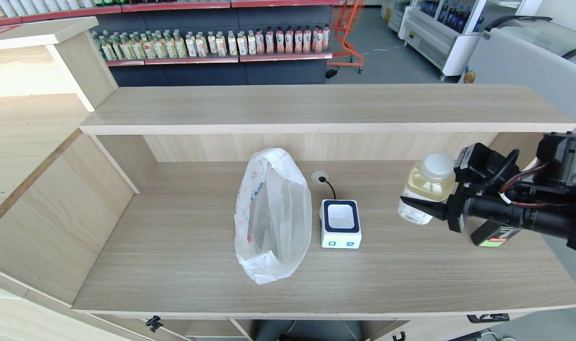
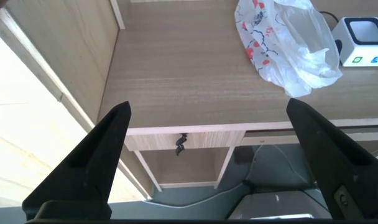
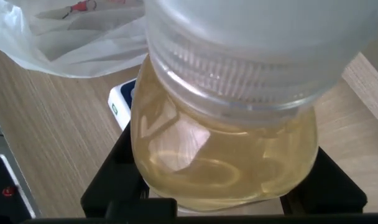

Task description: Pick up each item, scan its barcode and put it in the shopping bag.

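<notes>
The right gripper (image 1: 418,202), clamped on the bottle (image 1: 430,182), hangs over the counter (image 1: 411,274), with open wood beneath it and toward the front edge. Between it and the shopping bag (image 1: 271,213) sits the barcode scanner (image 1: 341,222), its cable (image 1: 330,188) trailing toward the back. Behind the gripper the raised ledge (image 1: 316,106) closes things off. Past the bag lies more open worktop.

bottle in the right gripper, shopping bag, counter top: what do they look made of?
bottle: clear glossy plastic, probably; yellowish liquid shows through, and the cap is ribbed and whitish.
shopping bag: thin translucent white plastic film, crinkled and slumped.
counter top: matte light wood grain, likely laminate, though solid wood can't be ruled out.
</notes>
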Available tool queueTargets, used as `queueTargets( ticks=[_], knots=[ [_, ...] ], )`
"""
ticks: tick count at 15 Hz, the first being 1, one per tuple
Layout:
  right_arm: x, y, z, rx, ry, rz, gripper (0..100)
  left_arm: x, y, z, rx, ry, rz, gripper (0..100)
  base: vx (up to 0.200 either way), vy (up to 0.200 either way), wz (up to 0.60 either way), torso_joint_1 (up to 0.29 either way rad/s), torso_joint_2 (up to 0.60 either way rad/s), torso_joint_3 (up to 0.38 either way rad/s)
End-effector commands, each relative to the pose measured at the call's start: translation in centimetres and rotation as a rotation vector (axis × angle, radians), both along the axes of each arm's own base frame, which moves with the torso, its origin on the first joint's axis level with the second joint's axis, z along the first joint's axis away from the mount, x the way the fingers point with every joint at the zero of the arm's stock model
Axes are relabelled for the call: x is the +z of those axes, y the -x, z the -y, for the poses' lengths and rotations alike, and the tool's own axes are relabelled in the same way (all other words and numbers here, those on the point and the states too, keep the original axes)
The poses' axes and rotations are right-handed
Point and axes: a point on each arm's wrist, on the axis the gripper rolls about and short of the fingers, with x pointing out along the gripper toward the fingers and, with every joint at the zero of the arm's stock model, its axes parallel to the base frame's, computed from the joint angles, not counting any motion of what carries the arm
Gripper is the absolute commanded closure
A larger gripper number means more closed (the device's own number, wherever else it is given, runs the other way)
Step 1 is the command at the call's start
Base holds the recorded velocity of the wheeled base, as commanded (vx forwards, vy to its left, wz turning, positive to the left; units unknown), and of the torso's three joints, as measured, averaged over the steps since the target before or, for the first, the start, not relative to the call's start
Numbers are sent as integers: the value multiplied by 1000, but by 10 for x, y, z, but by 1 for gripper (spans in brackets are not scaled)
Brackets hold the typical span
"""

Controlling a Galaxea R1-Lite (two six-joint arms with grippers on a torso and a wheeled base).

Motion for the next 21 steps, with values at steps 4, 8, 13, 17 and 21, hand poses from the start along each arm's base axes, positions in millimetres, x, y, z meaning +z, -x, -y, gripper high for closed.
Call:
queueTargets(
  ticks=[4, 8, 13, 17, 21],
  knots=[
    [-45, -41, -19, 205, 36, 16, 100, 0, 0, 0, 1, 0, 0, 0, 0, 0, 0, 0, 0, 0],
    [-69, -67, -25, 342, 87, 129, 100, 0, 0, 0, 1, 0, 0, 0, 0, 0, 0, 0, 0, 0],
    [-84, -92, -37, 411, 99, 168, 100, 0, 0, 0, 1, 0, 0, 0, 0, 0, 0, 0, 0, 0],
    [-88, -105, -49, 471, 95, 204, 100, 0, 0, 0, 1, 0, 0, 0, 0, 0, 0, 0, 0, 0],
    [-91, -118, -61, 499, 92, 234, 100, 0, 0, 0, 1, 0, 0, 0, 0, 0, 0, 0, 0, 0]
  ],
)
